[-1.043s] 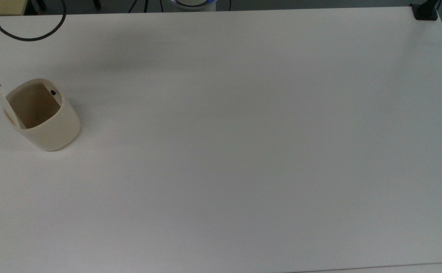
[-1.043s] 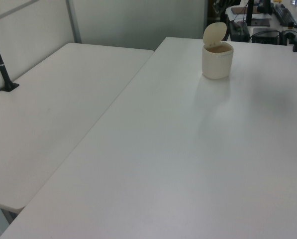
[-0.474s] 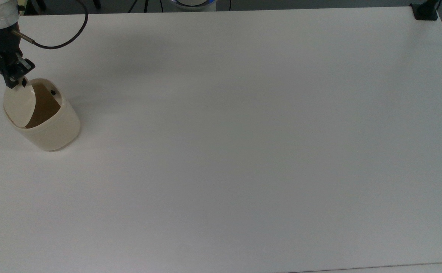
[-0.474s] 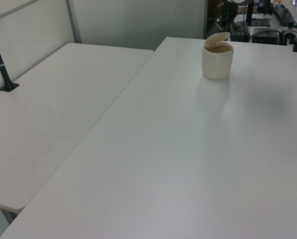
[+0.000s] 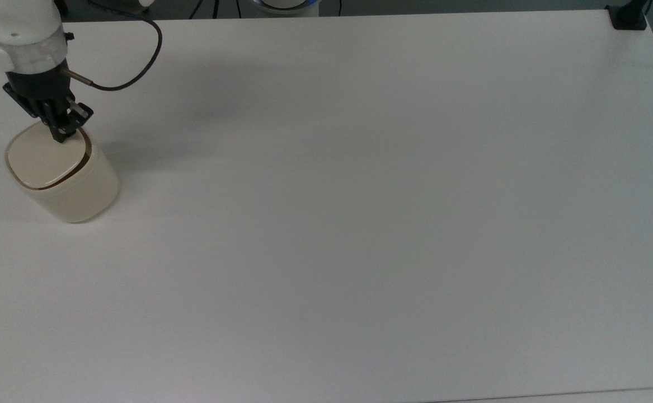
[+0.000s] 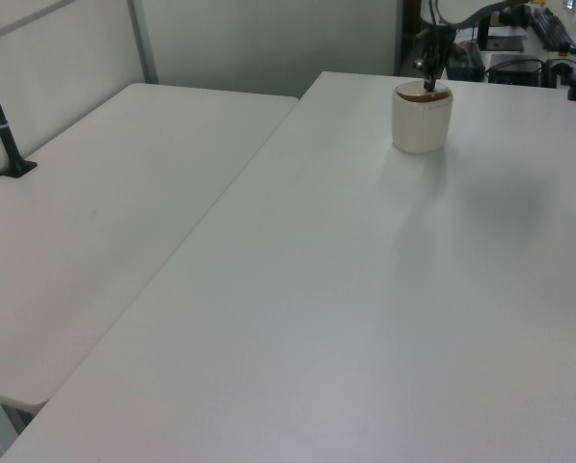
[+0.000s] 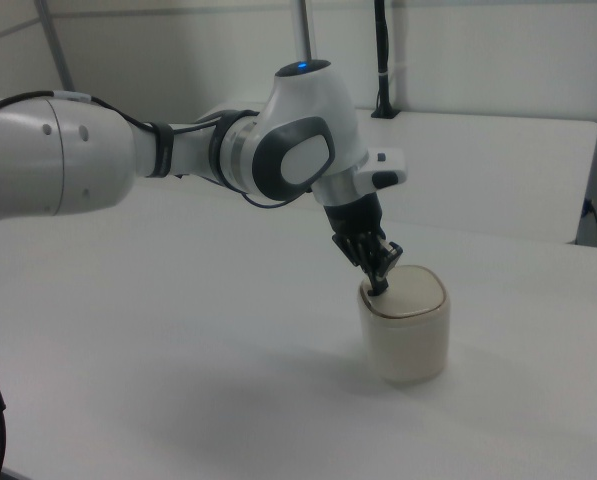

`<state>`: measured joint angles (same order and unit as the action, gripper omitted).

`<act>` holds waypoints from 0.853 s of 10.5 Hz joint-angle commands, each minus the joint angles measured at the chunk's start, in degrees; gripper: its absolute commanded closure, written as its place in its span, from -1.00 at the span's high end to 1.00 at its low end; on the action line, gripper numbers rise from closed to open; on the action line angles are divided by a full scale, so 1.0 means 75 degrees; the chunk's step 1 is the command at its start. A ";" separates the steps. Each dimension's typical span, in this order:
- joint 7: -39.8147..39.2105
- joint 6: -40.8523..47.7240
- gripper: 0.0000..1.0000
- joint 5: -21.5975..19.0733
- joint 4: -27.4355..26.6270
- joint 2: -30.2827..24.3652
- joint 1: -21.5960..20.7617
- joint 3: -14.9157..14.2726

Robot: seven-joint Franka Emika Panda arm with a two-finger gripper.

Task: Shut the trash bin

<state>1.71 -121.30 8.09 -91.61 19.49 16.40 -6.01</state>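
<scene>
Cream-beige plastic forms the trash bin (image 5: 63, 176), a rounded-square cylinder standing upright near the top view's left edge of the white table (image 5: 360, 224). Its flat lid (image 5: 46, 159) lies nearly level with the rim, a thin brown line still tracing the seam along the top view's right side. The tool (image 5: 63, 136) bears on the lid's far edge with its black fingers drawn together, gripping nothing; in the right view it (image 7: 380, 287) meets the lid (image 7: 408, 293) near the right view's left rim.

Judged from the narrow seam, the closing step is almost complete. A good finish would call for a short, straight downward push close to the latch edge, so that the lid seats evenly, with light force only, since the bin looks light and smooth-walled and could slide or tip on the slick table.

Smooth, matte and slightly tapered toward its base, the bin (image 6: 422, 118) shows no handle. A black cable (image 5: 136, 61) loops from the wrist, to the top view's right of the tool.
</scene>
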 commanded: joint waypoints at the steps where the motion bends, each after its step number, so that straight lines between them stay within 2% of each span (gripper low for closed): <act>1: -0.0169 0.0025 -0.98 0.0034 -0.0055 0.0177 -0.0136 -0.0054; 5: -0.0134 0.0386 -0.94 -0.0001 0.0167 -0.0055 -0.0159 -0.0054; 7: -0.0111 0.1472 -0.93 -0.0024 0.0785 -0.0231 -0.0567 -0.0043; 9: -0.0076 0.2144 -0.91 -0.0211 0.0906 -0.0616 -0.1210 0.0039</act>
<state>1.43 -110.02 8.01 -85.16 18.51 12.22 -5.89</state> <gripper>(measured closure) 0.965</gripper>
